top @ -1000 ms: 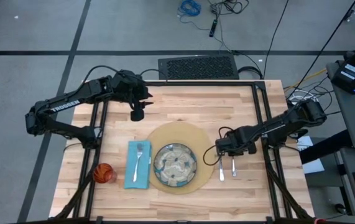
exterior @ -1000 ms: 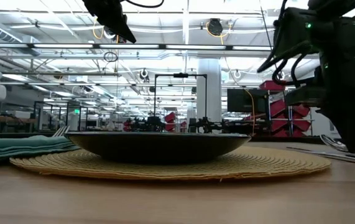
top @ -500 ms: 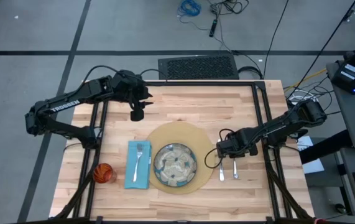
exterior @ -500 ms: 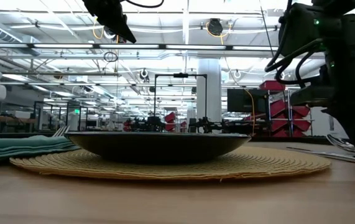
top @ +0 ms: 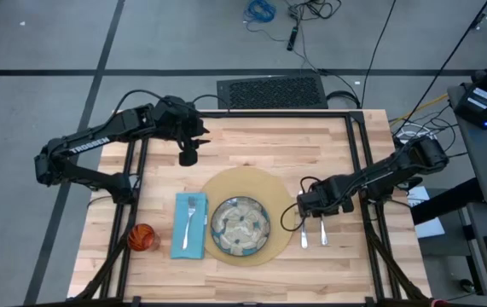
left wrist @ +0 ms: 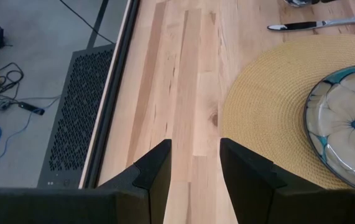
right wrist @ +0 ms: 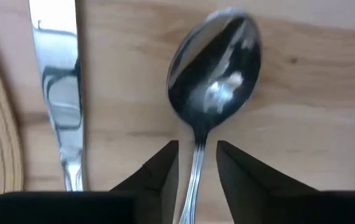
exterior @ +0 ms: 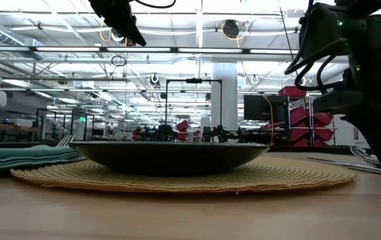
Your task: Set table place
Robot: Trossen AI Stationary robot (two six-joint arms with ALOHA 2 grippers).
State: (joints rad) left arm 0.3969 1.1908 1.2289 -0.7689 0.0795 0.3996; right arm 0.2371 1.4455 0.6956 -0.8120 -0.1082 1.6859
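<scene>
Spoon (top: pixel 321 231) lies on the wooden table (top: pixel 311 145) right of the round woven mat (top: pixel 245 181), just beside the knife (top: pixel 304 233), which lies between it and the mat. From above, the right gripper (top: pixel 314 207) sits low over the far ends of both pieces. On the mat rests the patterned plate (top: pixel 240 227); left of it a fork (top: pixel 189 219) lies on the light-blue napkin (top: pixel 178 240), and the orange cup (top: pixel 143 237) stands near the table's left edge. The left gripper (top: pixel 188 157) hangs over the far left part of the table, well apart from the setting.

At table height, the dark plate (exterior: pixel 170 155) sits on the mat (exterior: pixel 177 179), the folded napkin (exterior: pixel 17 159) at the left, the right arm at the right edge.

From the left wrist, its fingers (left wrist: pixel 154 174) stand apart with nothing between them, over bare planks beside the mat (left wrist: pixel 264 106) and plate (left wrist: pixel 345 124).

From the right wrist, the fingers (right wrist: pixel 158 174) stand narrowly parted on either side of the spoon's handle (right wrist: pixel 193 180); I cannot tell whether they touch it. The bowl (right wrist: pixel 214 68) lies flat on the wood, the knife blade (right wrist: pixel 59 81) alongside.
</scene>
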